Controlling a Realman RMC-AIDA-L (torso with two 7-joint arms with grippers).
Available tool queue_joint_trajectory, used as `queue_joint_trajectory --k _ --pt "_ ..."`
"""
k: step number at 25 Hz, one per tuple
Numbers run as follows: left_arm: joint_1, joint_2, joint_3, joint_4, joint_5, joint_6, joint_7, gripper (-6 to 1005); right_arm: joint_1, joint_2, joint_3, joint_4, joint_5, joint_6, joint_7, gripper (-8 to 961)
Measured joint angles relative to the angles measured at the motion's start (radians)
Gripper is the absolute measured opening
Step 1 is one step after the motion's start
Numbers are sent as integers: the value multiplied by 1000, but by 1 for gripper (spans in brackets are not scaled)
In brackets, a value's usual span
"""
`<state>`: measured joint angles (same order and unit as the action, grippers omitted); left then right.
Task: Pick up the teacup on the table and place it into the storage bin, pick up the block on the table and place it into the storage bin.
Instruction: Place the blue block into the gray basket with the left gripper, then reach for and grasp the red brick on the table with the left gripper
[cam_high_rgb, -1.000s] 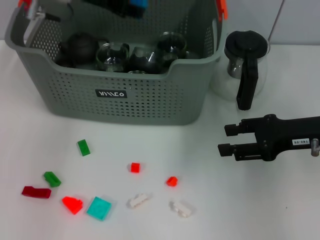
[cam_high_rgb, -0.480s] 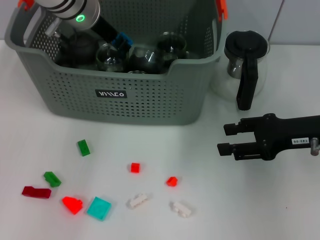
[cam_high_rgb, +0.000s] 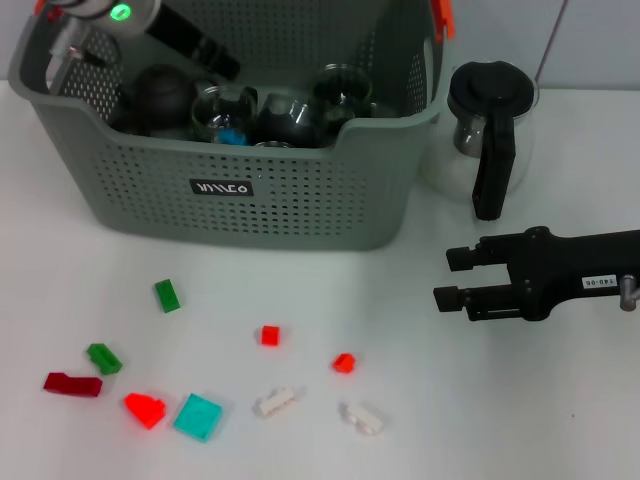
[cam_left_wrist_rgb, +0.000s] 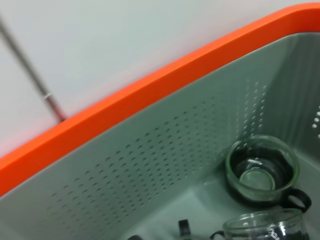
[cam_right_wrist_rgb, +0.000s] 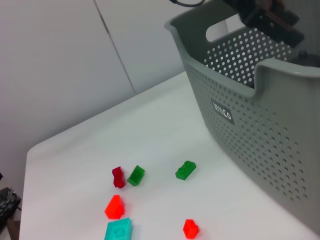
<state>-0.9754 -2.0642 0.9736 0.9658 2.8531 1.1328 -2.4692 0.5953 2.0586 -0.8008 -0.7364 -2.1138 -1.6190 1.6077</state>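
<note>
Gripper fingers of the left arm (cam_high_rgb: 190, 42) cannot be made out; the arm reaches into the storage bin (cam_high_rgb: 240, 185) from its far left corner. Inside the bin lie a dark teapot (cam_high_rgb: 160, 95), several glass cups (cam_high_rgb: 225, 108) and one blue block (cam_high_rgb: 232, 134). Before the bin, on the table (cam_high_rgb: 450, 420), nine blocks are scattered: two green, one dark red, three red, one teal, two white. Right of the bin stands one glass pitcher (cam_high_rgb: 490, 130). Below the pitcher the right gripper (cam_high_rgb: 452, 278) hovers, fingers parted, holding nothing.
</note>
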Motion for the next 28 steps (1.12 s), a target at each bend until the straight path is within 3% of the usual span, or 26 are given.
queue_joint_trajectory --k 5,7,9,13,18,22,28 --pt "87 -8 -33 180 -88 91 0 581 -1 0 0 0 -1 -2 0 699" --pt "138 -12 -80 279 -199 165 38 628 -2 0 0 0 -1 -6 0 699" --pt "173 -2 -135 337 -326 272 87 674 -2 0 0 0 -1 -9 0 699" --pt "219 29 -286 366 -522 505 194 672 -2 0 0 0 -2 -12 0 700" --pt "277 39 -438 357 -627 776 372 667 -1 0 -1 0 -2 -13 0 700" --pt "350 31 -418 360 -591 895 458 662 0 0 -2 0 -2 -15 0 699" --pt "419 -15 -287 380 -410 892 496 661 0 0 -2 -1 -2 -15 -1 700"
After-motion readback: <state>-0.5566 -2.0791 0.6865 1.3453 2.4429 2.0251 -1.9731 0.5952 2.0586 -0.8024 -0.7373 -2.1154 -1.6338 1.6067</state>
